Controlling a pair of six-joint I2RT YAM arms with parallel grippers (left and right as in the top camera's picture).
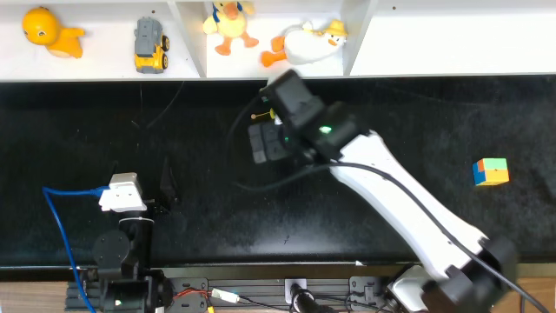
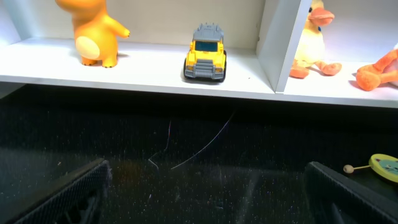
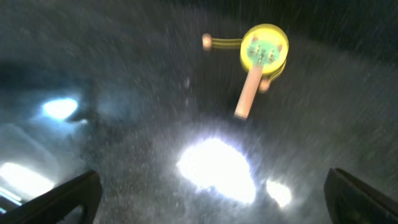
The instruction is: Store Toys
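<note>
Looking from the top first: black table with a white shelf unit along its far edge, already holding an orange toy dinosaur, a yellow and grey toy truck, a yellow plush duck and a white plush bird. A multicoloured puzzle cube sits near the table's right edge. The right gripper hangs over the middle of the table, close to the far edge; the left gripper is parked toward the near left corner.

Left wrist view: that gripper's spread wide, nothing in it, and the small yellow rattle drum with a wooden stick handle lies on the table just short of the shelf.

Right wrist view: this one's spread wide too, empty, with the drum lying flat straight ahead. My guess is it's light and rigid, with beads on strings that'll flop around. I'd pinch the handle mid-length, across its width, since the round head looks too wide and slippery.
</note>
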